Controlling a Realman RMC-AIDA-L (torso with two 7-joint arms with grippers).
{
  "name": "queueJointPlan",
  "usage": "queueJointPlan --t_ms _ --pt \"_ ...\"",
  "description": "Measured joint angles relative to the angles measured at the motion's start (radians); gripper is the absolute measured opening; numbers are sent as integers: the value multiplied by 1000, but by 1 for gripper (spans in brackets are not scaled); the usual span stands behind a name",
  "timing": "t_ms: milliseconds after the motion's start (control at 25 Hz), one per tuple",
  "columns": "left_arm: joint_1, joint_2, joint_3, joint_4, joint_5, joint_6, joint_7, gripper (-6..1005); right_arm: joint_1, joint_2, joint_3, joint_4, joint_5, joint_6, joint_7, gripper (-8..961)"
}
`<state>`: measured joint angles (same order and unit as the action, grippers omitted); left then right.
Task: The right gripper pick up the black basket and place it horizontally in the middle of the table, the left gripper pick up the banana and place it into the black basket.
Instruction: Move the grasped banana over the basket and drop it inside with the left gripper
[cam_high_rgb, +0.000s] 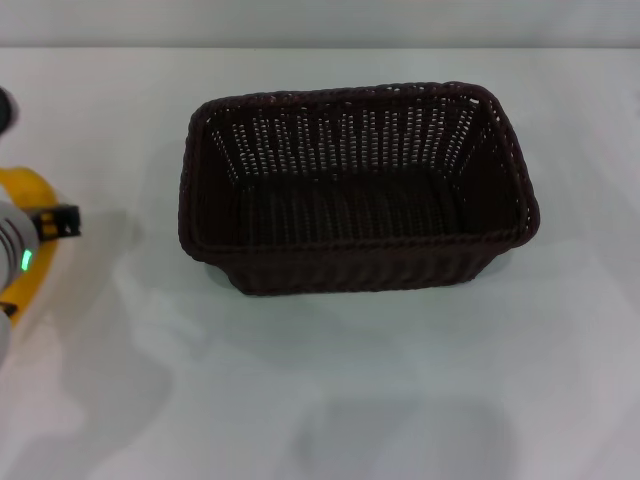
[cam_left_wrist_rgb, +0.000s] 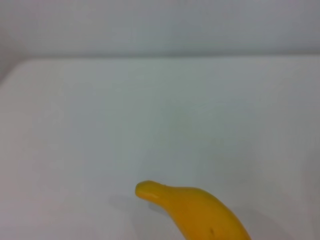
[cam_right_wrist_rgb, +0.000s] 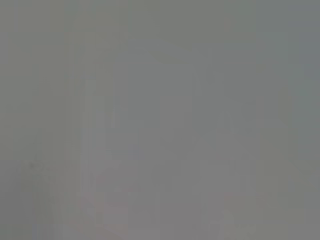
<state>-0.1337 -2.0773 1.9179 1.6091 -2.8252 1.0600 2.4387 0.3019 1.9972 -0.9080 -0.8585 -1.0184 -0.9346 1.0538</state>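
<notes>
your left gripper (cam_high_rgb: 25, 255) is at the banana (cam_left_wrist_rgb: 197, 212) (grip state unclear), so take the smooth, bruisable fruit to the basket (cam_high_rgb: 355, 190).

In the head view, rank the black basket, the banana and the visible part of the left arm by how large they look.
1. black basket, by far the largest.
2. and 3. banana and left arm: both are cut off at the picture's edge and overlap, so I would not rank them.
</notes>
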Motion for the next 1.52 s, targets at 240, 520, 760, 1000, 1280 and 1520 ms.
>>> queueJointPlan --t_ms 240,520,760,1000,1280,1520 --pt "-15 0 -54 0 73 -72 26 510 9 1 -1 6 0 12 0 839" --pt "-43 0 -114 -13 142 -247 27 510 17 5 0 8 0 43 0 839" --pt "-65 -1 -168 -88 183 -514 27 510 21 10 -1 20 1 55 0 839" --pt "-65 -5 -230 -186 223 -876 21 509 26 12 -5 35 2 57 0 840" --pt "-48 -1 -266 -275 264 -1245 29 509 33 13 -2 46 2 60 0 839" --pt "-15 -3 -241 -291 319 -1408 30 509 37 12 -4 46 2 68 0 840"
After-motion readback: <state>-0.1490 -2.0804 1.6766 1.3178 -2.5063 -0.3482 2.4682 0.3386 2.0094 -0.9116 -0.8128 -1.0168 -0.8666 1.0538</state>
